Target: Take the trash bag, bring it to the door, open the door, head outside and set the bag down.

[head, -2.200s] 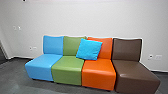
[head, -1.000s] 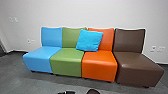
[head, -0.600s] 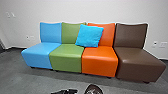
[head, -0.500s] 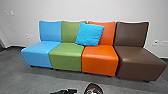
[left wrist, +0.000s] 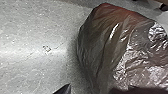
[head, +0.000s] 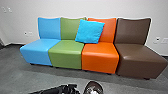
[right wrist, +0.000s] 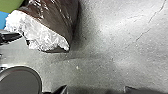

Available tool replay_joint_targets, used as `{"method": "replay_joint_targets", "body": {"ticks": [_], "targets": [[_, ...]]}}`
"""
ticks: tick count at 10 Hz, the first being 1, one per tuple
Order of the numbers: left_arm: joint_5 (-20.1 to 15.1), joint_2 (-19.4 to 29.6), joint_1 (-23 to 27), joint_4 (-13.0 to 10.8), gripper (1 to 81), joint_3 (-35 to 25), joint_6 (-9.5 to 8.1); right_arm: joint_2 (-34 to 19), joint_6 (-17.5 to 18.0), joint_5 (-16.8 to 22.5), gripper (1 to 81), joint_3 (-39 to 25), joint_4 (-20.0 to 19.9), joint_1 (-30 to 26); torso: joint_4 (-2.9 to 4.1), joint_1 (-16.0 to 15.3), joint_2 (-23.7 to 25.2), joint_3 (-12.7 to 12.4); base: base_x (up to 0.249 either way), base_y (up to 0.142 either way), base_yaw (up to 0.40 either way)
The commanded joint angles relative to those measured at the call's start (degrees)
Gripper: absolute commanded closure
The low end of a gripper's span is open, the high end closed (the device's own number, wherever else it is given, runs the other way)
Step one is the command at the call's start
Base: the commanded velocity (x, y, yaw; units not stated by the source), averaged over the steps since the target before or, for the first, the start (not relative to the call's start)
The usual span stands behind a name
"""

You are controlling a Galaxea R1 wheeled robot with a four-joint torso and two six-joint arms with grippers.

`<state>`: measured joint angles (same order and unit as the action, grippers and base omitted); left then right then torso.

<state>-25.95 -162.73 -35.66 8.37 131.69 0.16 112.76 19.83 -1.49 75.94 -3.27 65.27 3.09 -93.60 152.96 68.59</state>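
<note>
Standing beyond the trash bag [head: 93, 89], a chair row [head: 100, 56] bears a cushion [head: 89, 31].

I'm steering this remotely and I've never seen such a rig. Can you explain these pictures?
It's a wheeled robot with two arms. The head picture looks forward and down: four joined seats, blue, green, orange and brown, stand before a wall, a blue cushion leaning on the middle backrests. The robot's left arm reaches in low, toward the dark trash bag, which seems to rest on the floor.

The other two pictures come from the arms' wrists; both show the bag close up, so it is one bag seen twice. Whether any jaws grip it, I can't tell.
</note>
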Motion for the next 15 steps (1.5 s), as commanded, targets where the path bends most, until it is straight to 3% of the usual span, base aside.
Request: {"method": "replay_joint_targets", "body": {"ticks": [1, 3, 10, 11, 15], "targets": [[-2.3, -1.5, 9.5, 0.9, 1.0, 2.7, 0.28, -3.0, 0.2, 2.2, 1.0, -1.4, -0.8, -4.0, 0.00, 0.0, 0.0, 0.0, 0.000, 0.000, 0.000], [-1.8, -3.4, 10.9, 0.9, 1.0, 4.3, 0.28, -2.6, 0.4, 2.3, 1.0, -1.5, -0.8, -4.1, 0.00, 0.0, 0.0, 0.0, 0.000, 0.000, 0.000], [-2.2, -8.6, 13.5, 1.0, 1.0, 4.0, 0.20, -1.9, 1.0, 2.3, 1.0, -0.2, -0.7, -4.2, 0.00, 0.0, 0.0, 11.3, 0.000, 0.000, 0.000], [-2.2, -8.8, 13.8, 1.0, 1.0, 3.8, 0.28, -1.8, 1.0, 2.5, 1.0, 0.1, -0.7, -4.3, 0.00, 0.0, 0.0, 8.6, 0.000, 0.000, 0.000], [-1.1, -11.7, 14.8, 0.9, 1.0, 4.4, 0.28, -1.5, 1.0, 2.6, 1.0, 0.3, -0.7, -4.2, 0.00, -0.1, 0.0, 10.1, 0.000, 0.000, 0.000]]}}
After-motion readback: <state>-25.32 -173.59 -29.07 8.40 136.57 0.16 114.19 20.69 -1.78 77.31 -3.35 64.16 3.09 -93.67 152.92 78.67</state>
